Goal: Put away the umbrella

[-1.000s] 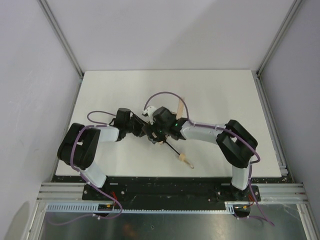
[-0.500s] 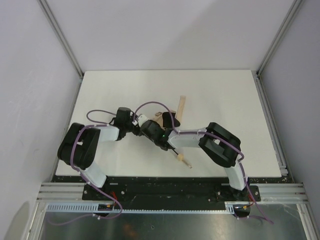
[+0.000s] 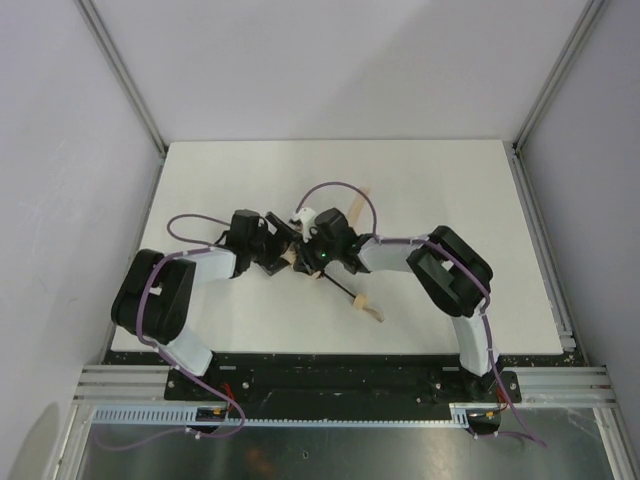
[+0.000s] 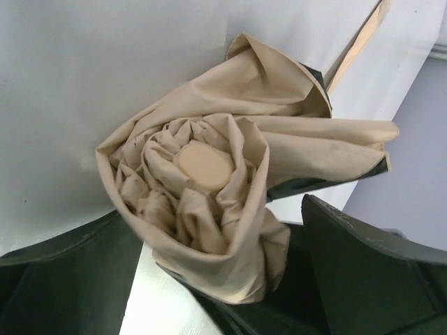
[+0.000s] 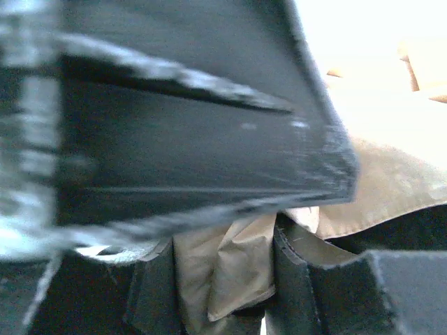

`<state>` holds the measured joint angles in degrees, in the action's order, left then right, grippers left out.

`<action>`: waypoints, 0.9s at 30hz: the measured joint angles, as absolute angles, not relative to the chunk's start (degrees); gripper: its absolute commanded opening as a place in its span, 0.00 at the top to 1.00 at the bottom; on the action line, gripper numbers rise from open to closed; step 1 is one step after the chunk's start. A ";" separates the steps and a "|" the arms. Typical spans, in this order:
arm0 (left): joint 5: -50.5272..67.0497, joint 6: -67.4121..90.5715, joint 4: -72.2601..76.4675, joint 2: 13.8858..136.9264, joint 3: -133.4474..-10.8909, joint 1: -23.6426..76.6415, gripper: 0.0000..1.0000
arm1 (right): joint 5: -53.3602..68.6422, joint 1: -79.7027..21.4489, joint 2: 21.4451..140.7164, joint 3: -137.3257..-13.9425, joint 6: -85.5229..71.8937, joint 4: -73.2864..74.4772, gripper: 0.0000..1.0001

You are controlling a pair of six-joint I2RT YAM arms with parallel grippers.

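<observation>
The umbrella lies mid-table between both arms. Its black shaft runs down-right to the light wooden handle. In the left wrist view the tan canopy is a crumpled bundle seen end-on, with a round tan cap. My left gripper stands open around this bundle, with white table showing beside one dark finger. My right gripper is shut on a fold of canopy fabric. Both arms hide most of the canopy from above.
A tan strap of the umbrella lies on the white table behind the grippers. A blurred dark body, close up, fills the upper right wrist view. Grey walls enclose the table on three sides.
My left gripper has opened around the canopy. My right gripper closed on the fabric and shifted, its elbow pulling in. The handle slid slightly up the table.
</observation>
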<state>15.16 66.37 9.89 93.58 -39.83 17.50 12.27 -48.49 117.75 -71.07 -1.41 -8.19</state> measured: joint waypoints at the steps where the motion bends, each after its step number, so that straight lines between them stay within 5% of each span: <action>1: 15.38 66.35 9.72 93.41 -39.79 17.32 0.03 | 15.35 -47.29 117.95 -70.74 -2.52 -9.19 1.00; 9: 17.76 66.00 11.99 93.45 -37.82 17.63 0.09 | 43.07 -38.11 123.59 -70.22 -15.90 -19.03 1.00; 20: 20.12 66.15 12.19 95.68 -38.06 17.67 0.48 | 51.11 -35.90 125.82 -69.54 -22.26 -23.22 0.99; 27: 20.40 66.87 13.76 96.03 -38.06 18.17 0.81 | 47.88 -36.21 123.87 -69.38 -22.04 -19.27 0.57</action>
